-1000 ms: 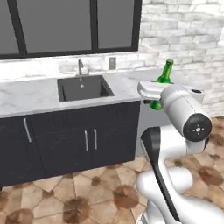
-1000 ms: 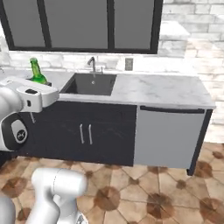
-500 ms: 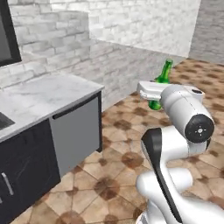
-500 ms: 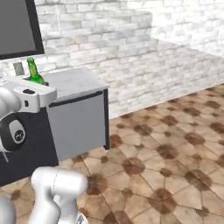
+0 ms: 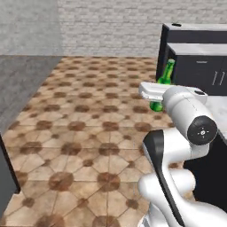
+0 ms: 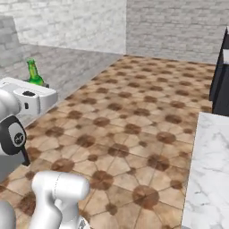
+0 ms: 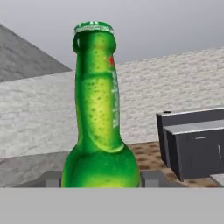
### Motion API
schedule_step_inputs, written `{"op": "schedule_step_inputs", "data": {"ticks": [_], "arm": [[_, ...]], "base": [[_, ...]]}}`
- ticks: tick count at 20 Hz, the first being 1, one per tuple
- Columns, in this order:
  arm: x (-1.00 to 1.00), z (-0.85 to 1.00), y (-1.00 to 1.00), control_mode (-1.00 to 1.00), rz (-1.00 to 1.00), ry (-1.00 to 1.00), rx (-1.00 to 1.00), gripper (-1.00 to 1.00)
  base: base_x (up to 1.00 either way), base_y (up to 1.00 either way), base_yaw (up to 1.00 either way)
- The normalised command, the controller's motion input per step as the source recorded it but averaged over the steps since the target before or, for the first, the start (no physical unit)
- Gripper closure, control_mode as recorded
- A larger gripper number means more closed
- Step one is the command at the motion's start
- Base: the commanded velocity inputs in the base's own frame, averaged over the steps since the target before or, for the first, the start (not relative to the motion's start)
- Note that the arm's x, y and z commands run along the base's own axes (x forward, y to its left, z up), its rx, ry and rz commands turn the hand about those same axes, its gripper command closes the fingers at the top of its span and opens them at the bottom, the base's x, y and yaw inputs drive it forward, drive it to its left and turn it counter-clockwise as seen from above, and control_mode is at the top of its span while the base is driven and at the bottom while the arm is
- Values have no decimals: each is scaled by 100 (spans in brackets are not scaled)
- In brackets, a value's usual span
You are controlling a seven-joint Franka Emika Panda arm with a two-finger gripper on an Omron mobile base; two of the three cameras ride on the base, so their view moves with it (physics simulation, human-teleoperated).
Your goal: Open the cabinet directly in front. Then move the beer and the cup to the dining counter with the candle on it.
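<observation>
- The white arm rises from the lower right, its hand level at mid-right over open floor.
- The beer [image 5: 165, 85] stands upright at the gripper [image 5: 155, 101] — neck and cap above the hand, green base just below it.
- The tiled floor [image 5: 84, 133] is brown, patterned with dark rosettes, and runs back to a pale brick wall [image 5: 111, 26].
- Dark cabinets [image 5: 195, 57] stand at the upper right — slim vertical handles on one front.
- A marble edge [image 5: 218, 108] shows at the right.

Flat, even rendered light is filling all 3 views; shadows are staying faint, textures are looking slightly soft.
</observation>
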Motion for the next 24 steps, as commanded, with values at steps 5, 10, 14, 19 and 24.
{"op": "schedule_step_inputs", "data": {"ticks": [5,10,14,19,24], "arm": [[0,0,0,100,0,0,0,100],[0,0,0,100,0,0,0,100],[0,0,0,100,0,0,0,100],[0,0,0,100,0,0,0,100],[0,0,0,100,0,0,0,100]], "base": [[52,31,-56],[69,100,-22],[86,93,-18],[100,12,-2],[100,-30,6]]}}
